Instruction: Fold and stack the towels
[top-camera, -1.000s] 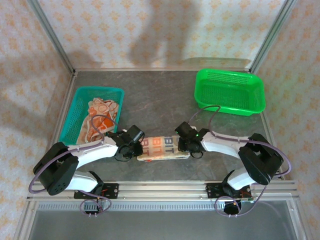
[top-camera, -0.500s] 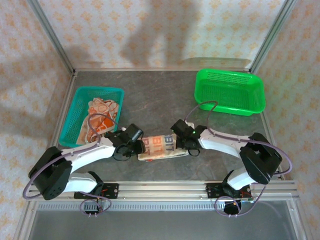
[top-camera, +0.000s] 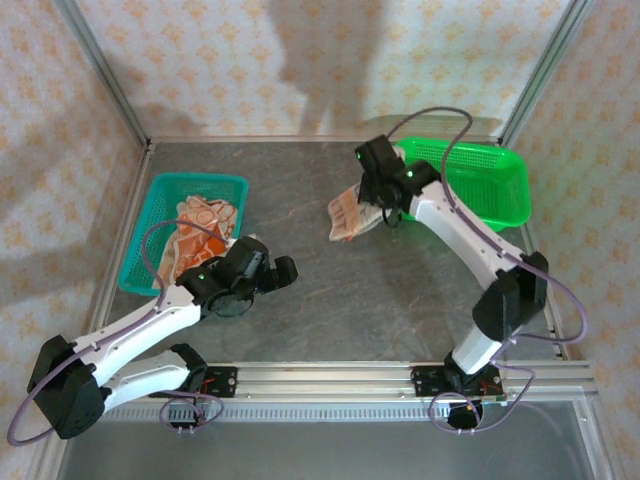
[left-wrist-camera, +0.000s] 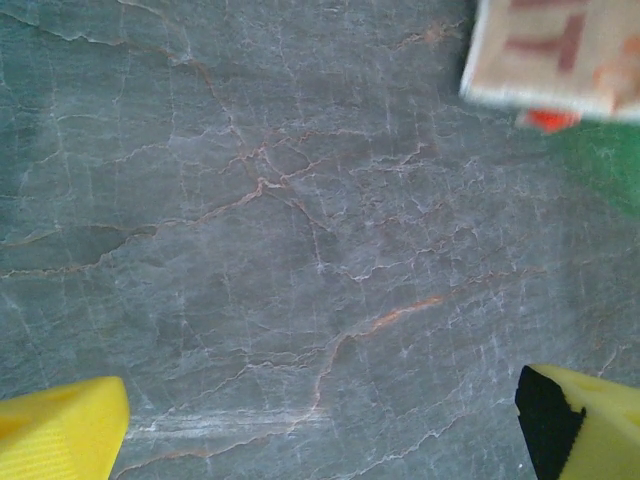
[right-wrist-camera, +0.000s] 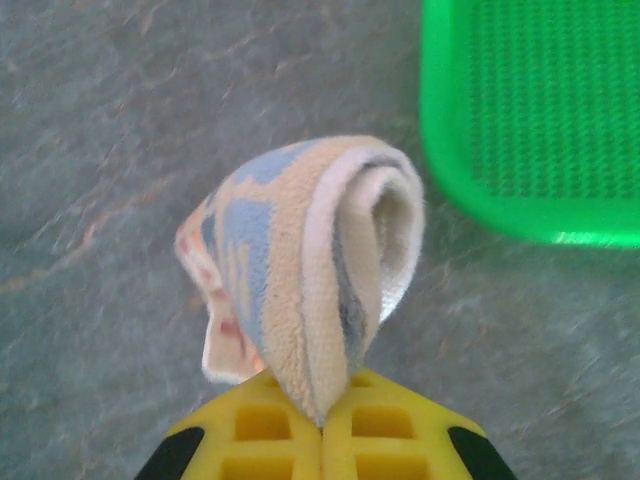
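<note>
Folded towel (right-wrist-camera: 300, 270) hangs pinched between right fingers (right-wrist-camera: 265, 440).

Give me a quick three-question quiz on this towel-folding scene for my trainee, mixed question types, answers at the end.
1. True or false: the folded cream lettered towel lies inside the green plastic mesh basket.
2. The right arm's fingers are: A open, B shut on the towel, C shut on nothing.
3. Name what lies in the teal plastic mesh basket.
Key: 1 false; 2 B; 3 orange patterned towels.
</note>
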